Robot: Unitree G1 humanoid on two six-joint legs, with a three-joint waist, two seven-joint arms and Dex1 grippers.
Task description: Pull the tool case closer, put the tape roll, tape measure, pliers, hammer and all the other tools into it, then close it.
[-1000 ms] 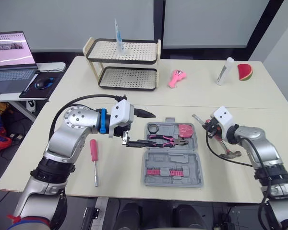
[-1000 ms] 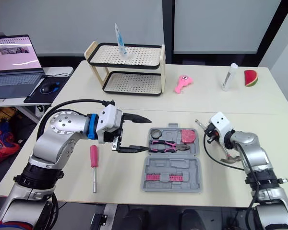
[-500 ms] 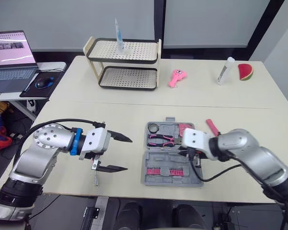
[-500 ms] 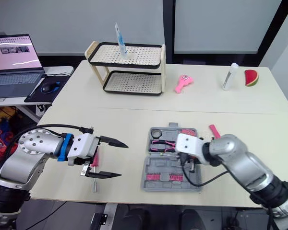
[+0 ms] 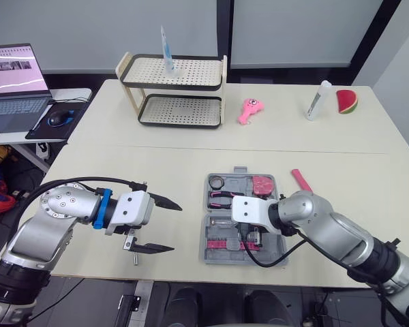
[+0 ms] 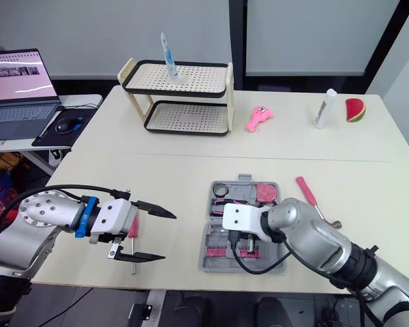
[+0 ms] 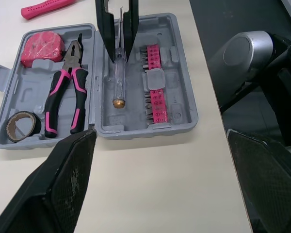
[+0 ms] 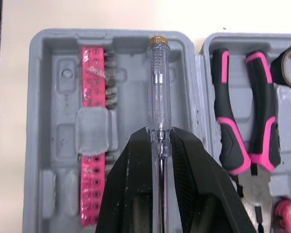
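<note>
The grey tool case [image 5: 211, 253] lies open at the table's near middle. Its far half holds the tape roll [image 7: 36, 130], the pink-handled pliers [image 8: 222, 97] and the pink tape measure [image 7: 42, 47]. My right gripper [image 8: 158, 138] hangs low over the near half, shut on a clear-handled screwdriver [image 8: 158, 97] that lies beside the pink bit holder [image 8: 93, 87]. To the left of the case my left gripper [image 6: 169, 236] stands open with nothing in it, just above a pink screwdriver [image 6: 132, 226]. The pink-handled hammer [image 6: 307, 191] lies right of the case.
A two-tier rack [image 5: 180, 92] stands at the back. A pink toy [image 5: 251, 111], a white bottle [image 5: 317, 100] and a watermelon slice [image 5: 347, 101] sit along the far right. A laptop [image 5: 13, 82] rests on a side table at the left.
My left gripper drew back from the case to above the pink screwdriver. My right gripper came from beside the hammer to over the case's near half with the clear screwdriver.
</note>
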